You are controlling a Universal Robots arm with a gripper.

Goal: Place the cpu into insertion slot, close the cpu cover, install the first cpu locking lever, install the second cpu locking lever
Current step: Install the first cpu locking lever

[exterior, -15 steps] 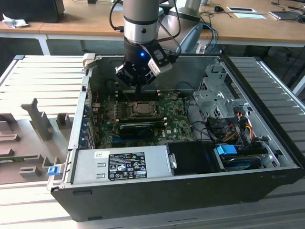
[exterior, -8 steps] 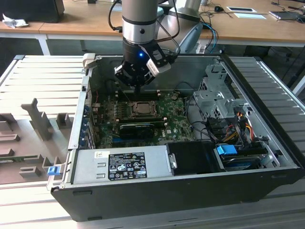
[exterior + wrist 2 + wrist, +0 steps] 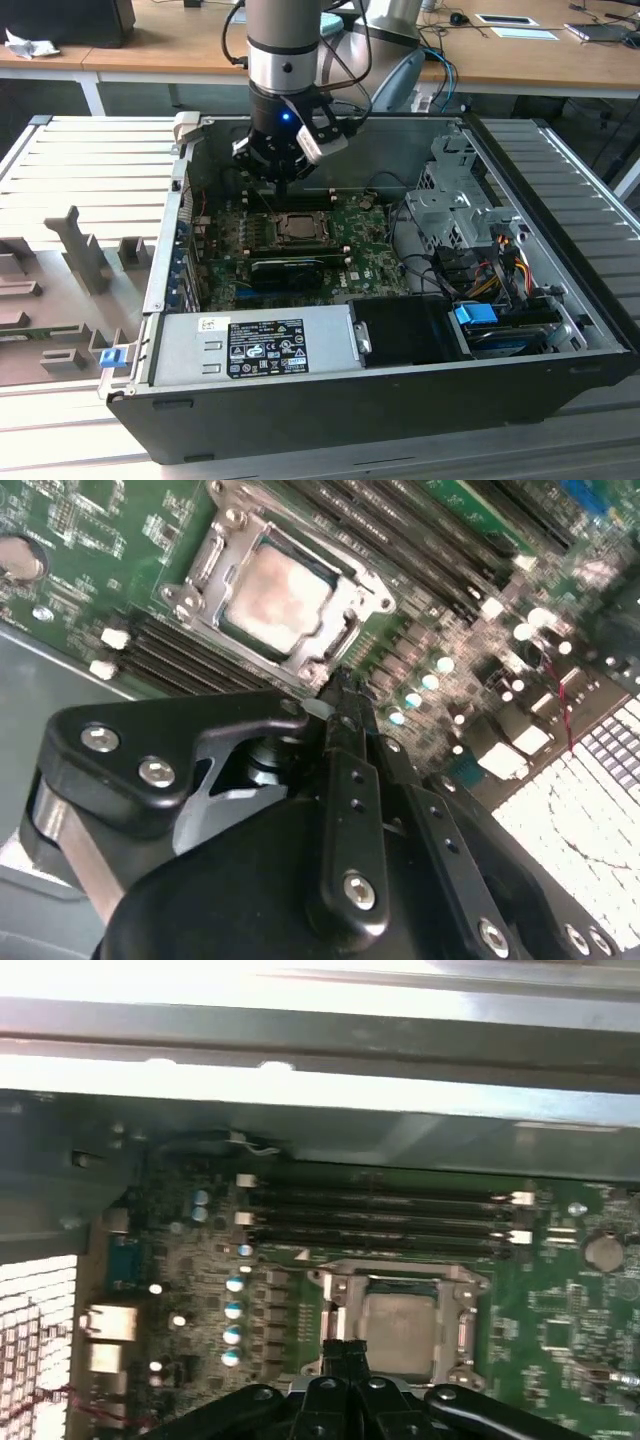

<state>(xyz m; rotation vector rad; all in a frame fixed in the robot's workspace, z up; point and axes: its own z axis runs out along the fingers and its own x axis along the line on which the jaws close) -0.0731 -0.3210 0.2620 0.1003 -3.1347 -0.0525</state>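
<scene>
Biggest worry from where I'm standing: the gripper (image 3: 283,187) has its fingers pinched together on nothing, with the tip right at the edge of the cpu cover (image 3: 462,1300). One sideways slip could rake the board or the memory slots (image 3: 160,655) beside it. The cpu (image 3: 297,226) sits in the insertion slot (image 3: 338,640), upper middle of the exterior view, and the cover looks down around it. The tip hangs just beside the chip; touching or not, can't tell.

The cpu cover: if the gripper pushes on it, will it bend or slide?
The cpu cover looks like a thin metal frame, so it is probably stiff but light. It lies flat around the cpu, so a push would likely not shift it.
</scene>
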